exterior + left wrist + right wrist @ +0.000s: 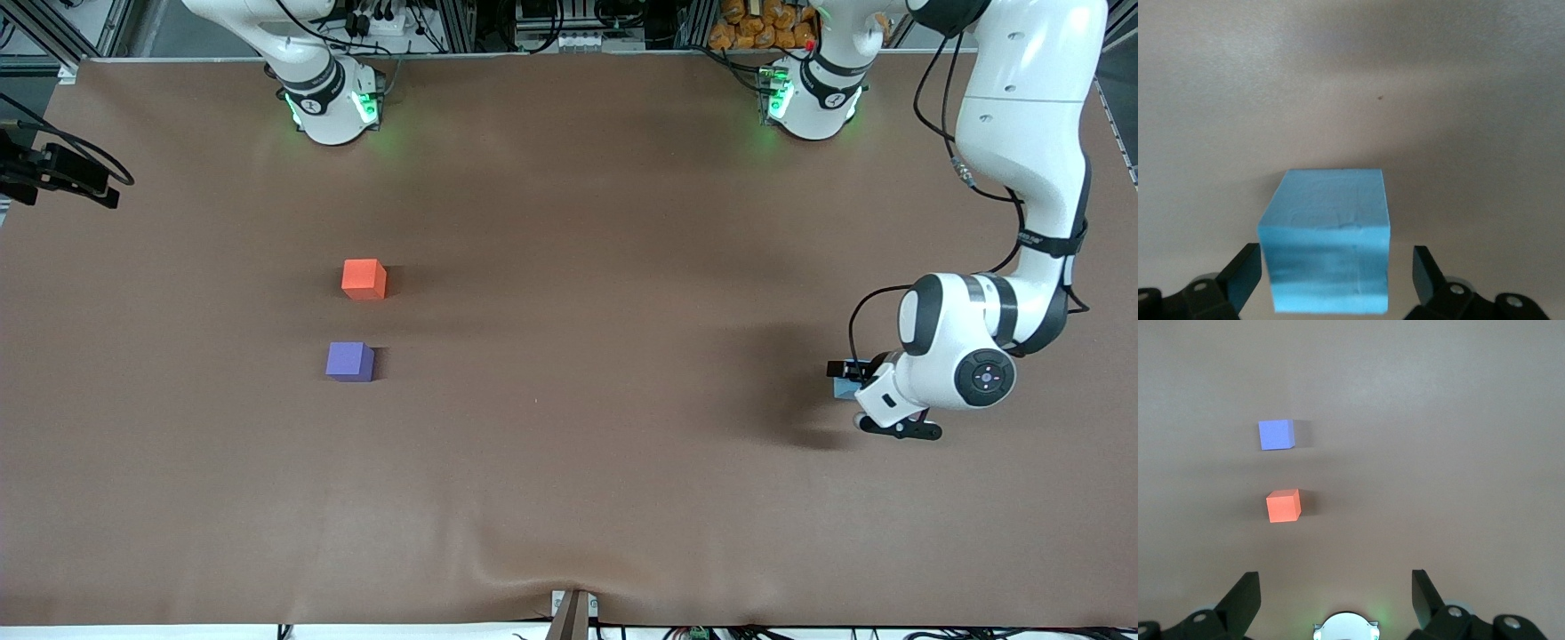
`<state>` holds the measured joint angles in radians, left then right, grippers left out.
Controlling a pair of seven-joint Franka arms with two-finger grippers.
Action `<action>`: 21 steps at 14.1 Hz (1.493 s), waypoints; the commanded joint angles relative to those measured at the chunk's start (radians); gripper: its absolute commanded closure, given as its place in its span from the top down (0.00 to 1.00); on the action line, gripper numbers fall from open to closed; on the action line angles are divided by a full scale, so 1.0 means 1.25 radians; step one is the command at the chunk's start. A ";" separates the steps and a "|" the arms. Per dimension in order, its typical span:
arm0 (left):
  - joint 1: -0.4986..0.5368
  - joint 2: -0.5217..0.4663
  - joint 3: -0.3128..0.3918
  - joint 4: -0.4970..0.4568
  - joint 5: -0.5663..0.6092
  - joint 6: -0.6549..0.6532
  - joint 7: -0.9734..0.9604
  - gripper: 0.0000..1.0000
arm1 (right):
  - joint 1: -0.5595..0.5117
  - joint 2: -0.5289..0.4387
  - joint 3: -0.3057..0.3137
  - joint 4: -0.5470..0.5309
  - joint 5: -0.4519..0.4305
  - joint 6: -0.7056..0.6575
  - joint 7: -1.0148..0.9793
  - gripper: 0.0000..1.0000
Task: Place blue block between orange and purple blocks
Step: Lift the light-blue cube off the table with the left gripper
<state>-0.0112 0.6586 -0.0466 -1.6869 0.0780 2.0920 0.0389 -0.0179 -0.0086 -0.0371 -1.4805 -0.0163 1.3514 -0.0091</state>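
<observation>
Left gripper (1331,283) straddles the blue block (1328,243) at the left arm's end of the table, fingers spread and not pinching; an off-centre close could twist it; orange block (364,278) and purple block (349,362) lie well apart from it, toward the right arm's end; right gripper (1335,603) waits open above its base.

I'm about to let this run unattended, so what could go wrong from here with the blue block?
1. The left gripper is open around the blue block, with gaps on both sides; closing off-centre could skew or nudge it.
2. The gap between the orange block and the purple block looks barely wider than one cube, so setting down could bump either.
3. The carry runs far toward the right arm's end.
</observation>
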 commanded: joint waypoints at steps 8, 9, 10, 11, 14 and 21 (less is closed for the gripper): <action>-0.013 -0.028 -0.001 0.023 0.019 0.011 -0.010 0.01 | -0.009 -0.002 0.001 0.001 0.008 -0.006 -0.009 1.00; -0.012 -0.047 -0.001 0.024 0.019 0.006 -0.016 0.01 | -0.010 -0.002 0.001 0.001 0.008 -0.006 -0.009 1.00; -0.009 -0.073 -0.001 0.023 0.019 0.004 -0.027 0.01 | -0.008 -0.002 0.001 0.001 0.008 -0.006 -0.007 1.00; -0.012 -0.104 -0.002 0.023 0.017 -0.006 -0.038 0.01 | -0.010 -0.002 0.001 0.001 0.009 -0.006 -0.007 1.00; -0.020 -0.181 -0.021 0.025 0.008 -0.068 -0.108 0.02 | -0.010 -0.002 0.000 0.000 0.012 -0.007 -0.007 1.00; -0.031 -0.212 -0.225 0.034 -0.003 -0.175 -0.379 0.04 | -0.015 -0.002 0.000 0.001 0.015 -0.011 -0.007 1.00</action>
<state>-0.0417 0.3951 -0.2643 -1.6325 0.0782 1.8936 -0.3569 -0.0230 -0.0076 -0.0410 -1.4822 -0.0152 1.3477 -0.0091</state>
